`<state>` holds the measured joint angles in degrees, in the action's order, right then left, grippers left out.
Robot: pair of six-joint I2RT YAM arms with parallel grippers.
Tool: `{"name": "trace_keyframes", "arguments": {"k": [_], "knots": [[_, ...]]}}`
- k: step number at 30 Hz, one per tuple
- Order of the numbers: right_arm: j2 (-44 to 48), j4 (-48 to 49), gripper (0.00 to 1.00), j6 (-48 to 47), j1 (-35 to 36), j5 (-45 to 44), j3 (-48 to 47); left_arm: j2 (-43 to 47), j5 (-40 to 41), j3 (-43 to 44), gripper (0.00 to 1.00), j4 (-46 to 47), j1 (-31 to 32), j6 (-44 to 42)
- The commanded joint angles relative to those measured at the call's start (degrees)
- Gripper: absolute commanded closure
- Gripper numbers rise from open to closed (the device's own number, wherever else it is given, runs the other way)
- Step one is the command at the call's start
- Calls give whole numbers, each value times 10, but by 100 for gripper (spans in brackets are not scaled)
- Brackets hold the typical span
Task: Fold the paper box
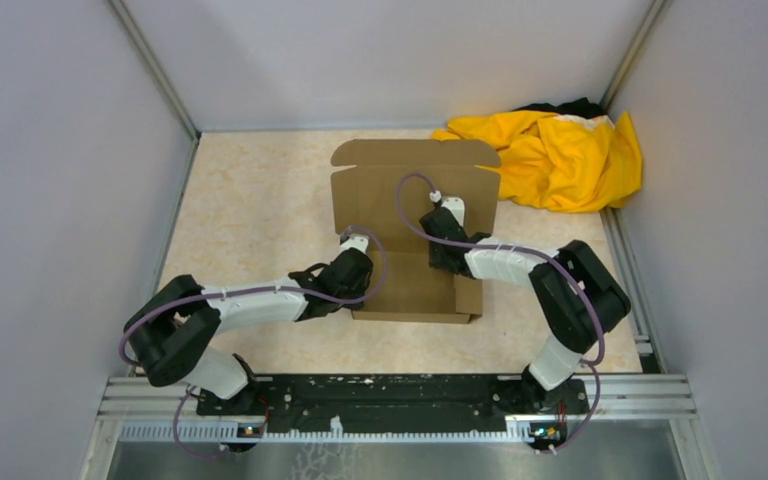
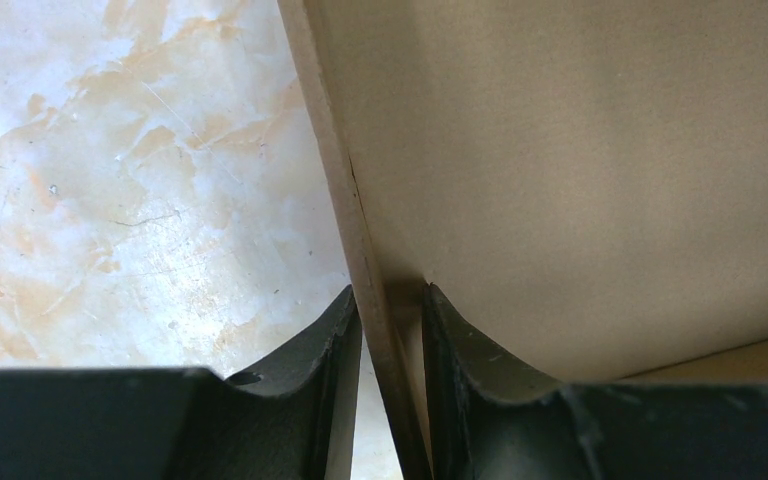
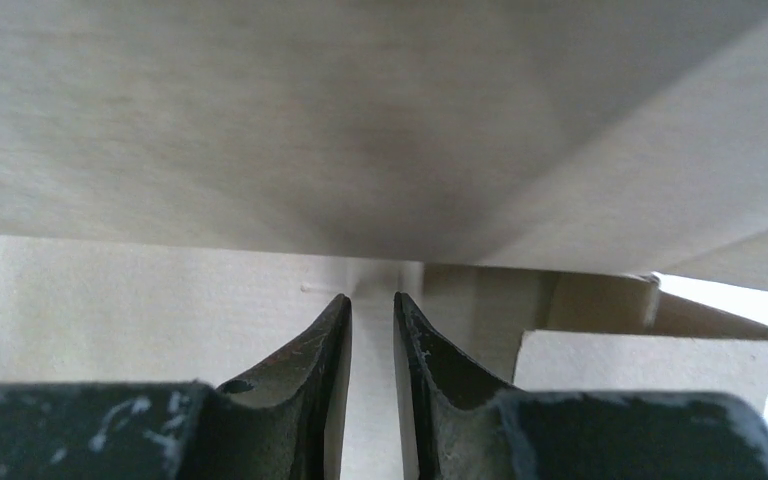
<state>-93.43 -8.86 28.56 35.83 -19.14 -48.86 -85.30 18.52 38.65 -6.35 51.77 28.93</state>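
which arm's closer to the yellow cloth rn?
Right. The right arm reaches into the box, with the yellow cloth just beyond it in the far right corner. The left arm is farther off, its jaws clamped on the box's left wall.

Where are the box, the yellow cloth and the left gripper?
box (image 1: pixel 415 158), top view, on its far flap.
yellow cloth (image 1: pixel 560 155), top view, middle of the heap.
left gripper (image 2: pixel 389 296), left wrist view, between its fingertips, at the box wall's edge.
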Motion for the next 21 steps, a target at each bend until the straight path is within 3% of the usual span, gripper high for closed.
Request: {"name": "trace_keyframes", "arguments": {"k": [1, 15, 21], "knots": [[-35, -55, 78, -9, 24, -35, -21, -7, -16, -23, 66, -40, 4, 5], [66, -70, 71, -54, 49, 46, -110, -5, -19, -25, 66, -36, 4, 9], [173, -95, 68, -51, 45, 21, -109, -6, -18, -22, 66, -38, 4, 6]]}}
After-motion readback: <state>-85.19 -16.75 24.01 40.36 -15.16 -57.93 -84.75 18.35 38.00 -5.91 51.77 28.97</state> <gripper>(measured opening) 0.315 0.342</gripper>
